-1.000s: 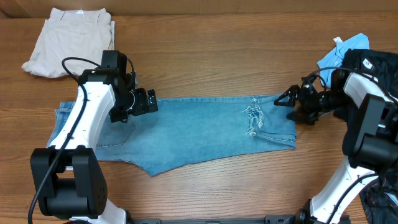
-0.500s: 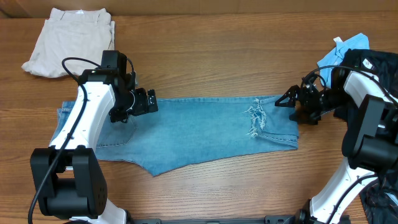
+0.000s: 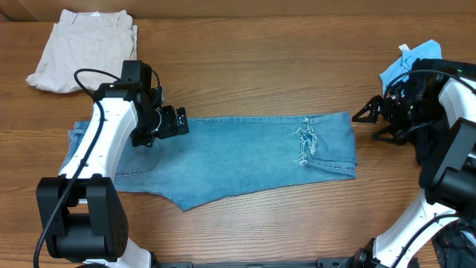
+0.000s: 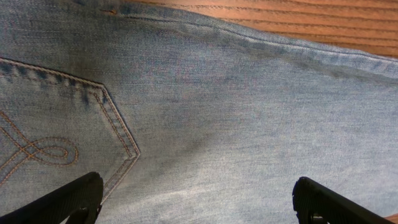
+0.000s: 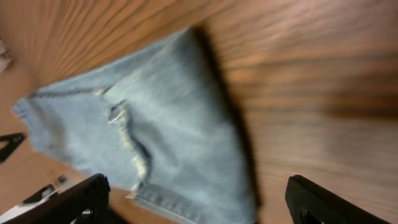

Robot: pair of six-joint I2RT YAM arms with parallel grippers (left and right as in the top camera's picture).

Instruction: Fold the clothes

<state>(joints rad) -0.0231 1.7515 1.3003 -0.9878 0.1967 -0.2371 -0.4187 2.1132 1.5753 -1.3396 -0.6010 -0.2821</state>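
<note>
Denim jeans (image 3: 245,160) lie flat, directly under your left gripper (image 3: 181,123) and just left of your right gripper (image 3: 361,117), which hangs over bare table (image 3: 245,67). Both jaws stand wide apart and hold nothing. To fold well, catch all layers at the hem. No brand is readable, only looped pocket stitching (image 4: 37,149).

You've got one wood-grain bench (image 3: 245,82) filling the overhead view edge to edge. It's mid-brown with the grain running left to right, darker and redder along the far side, paler through the middle. Light is even and diffuse, and shadows on the wood are soft. Left wrist view gives you only a strip of the same orange-brown wood, top right. Right wrist view shows the same wood, blurred.
</note>
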